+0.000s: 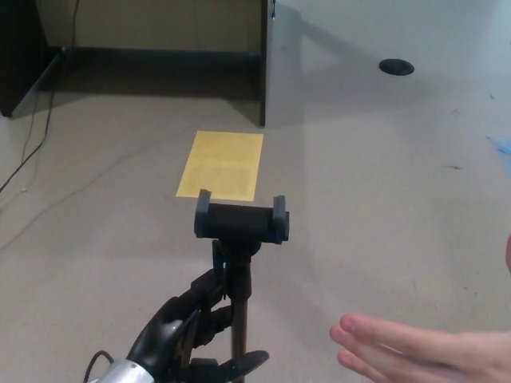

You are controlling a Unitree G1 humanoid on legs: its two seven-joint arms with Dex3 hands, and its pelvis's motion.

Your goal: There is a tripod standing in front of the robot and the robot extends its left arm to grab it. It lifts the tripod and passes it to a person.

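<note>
The black tripod (241, 271) stands upright in the lower middle of the head view, its phone clamp (241, 220) on top and its pole running down out of the picture. My left hand (190, 323) holds the pole some way below the clamp, fingers wrapped around it from the left. A person's open hand (415, 351) reaches in from the lower right, palm up, a short way right of the pole and apart from it. My right hand does not show.
A yellow sheet (222, 165) lies on the grey floor beyond the tripod. A dark desk panel (261, 60) stands at the back, a cable (36, 144) trails at the left, and a round black floor cap (396, 67) sits far right.
</note>
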